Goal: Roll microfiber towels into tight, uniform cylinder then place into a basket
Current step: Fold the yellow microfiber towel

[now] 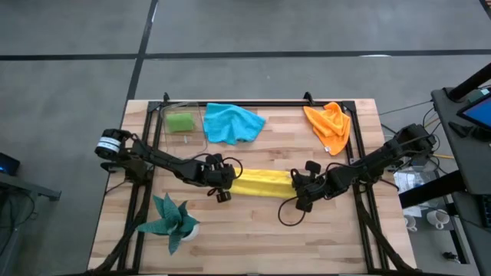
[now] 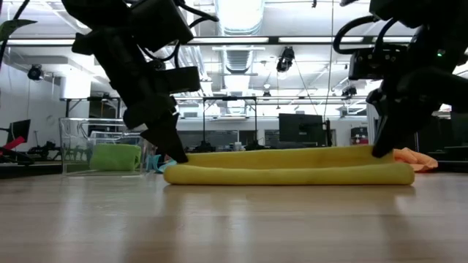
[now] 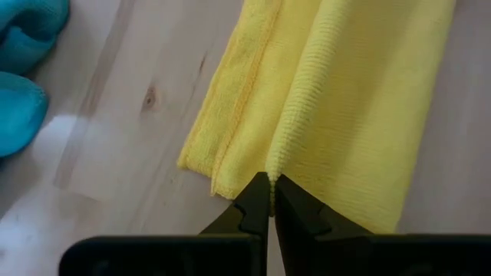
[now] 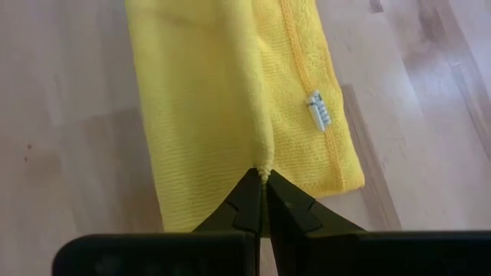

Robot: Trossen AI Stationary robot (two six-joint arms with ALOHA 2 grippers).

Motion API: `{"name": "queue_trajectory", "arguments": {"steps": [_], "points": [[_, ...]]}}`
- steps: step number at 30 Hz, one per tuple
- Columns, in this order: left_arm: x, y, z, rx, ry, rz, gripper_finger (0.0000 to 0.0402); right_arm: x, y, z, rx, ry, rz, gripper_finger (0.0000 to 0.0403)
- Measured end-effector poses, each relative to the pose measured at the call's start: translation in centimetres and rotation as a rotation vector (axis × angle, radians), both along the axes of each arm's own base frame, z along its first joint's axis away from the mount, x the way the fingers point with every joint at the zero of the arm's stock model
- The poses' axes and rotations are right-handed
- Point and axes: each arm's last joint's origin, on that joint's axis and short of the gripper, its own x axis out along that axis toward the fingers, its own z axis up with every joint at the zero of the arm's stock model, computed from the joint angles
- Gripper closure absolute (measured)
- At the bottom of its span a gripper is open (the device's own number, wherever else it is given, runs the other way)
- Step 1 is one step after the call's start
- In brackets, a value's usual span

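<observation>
At table centre, yellow towel lying as long folded strip. Pinched at opposite ends by left gripper and right gripper, jaws pressed together on cloth folds, likely for keeping strip taut for even rolling. Basket at far left edge.

Open-plan lab: monitors, exposed ceiling ducts

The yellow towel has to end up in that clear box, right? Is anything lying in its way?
Partly. The yellow towel has open tabletop toward the basket, though the blue towel lies just beside that path. A green towel already sits inside the basket.
</observation>
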Motion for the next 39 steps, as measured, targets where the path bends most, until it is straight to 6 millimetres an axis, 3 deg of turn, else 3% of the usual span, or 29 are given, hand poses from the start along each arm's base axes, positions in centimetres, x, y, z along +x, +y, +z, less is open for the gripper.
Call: {"name": "queue_trajectory", "arguments": {"steps": [7, 17, 23, 28, 33, 39], "points": [[0.0, 0.2, 0.0, 0.022, -0.007, 0.017, 0.0392, 0.1, 0.0, 0.0, -0.002, -0.025, -0.033, 0.038], [-0.1, 1.2, 0.3, 0.122, 0.01, 0.035, 0.027, -0.2, -0.6, 0.1, -0.162, -0.047, -0.084, 0.0255], [-1.0, 1.8, 2.7, 0.234, -0.026, 0.065, 0.0209, -0.4, -0.9, 0.7, -0.249, -0.037, -0.116, 0.0199], [-1.2, 1.4, 4.5, 0.156, -0.118, -0.042, 0.0192, -0.6, -0.4, 0.7, -0.23, -0.05, -0.108, 0.0187], [-0.5, 0.2, 2.9, -0.049, -0.23, -0.292, 0.0192, -0.5, 0.8, 0.6, -0.148, -0.074, -0.048, 0.0188], [-0.3, 0.1, 0.2, -0.042, -0.169, -0.325, 0.0205, -0.1, 2.6, 0.8, -0.04, -0.145, 0.084, 0.0188]]}}
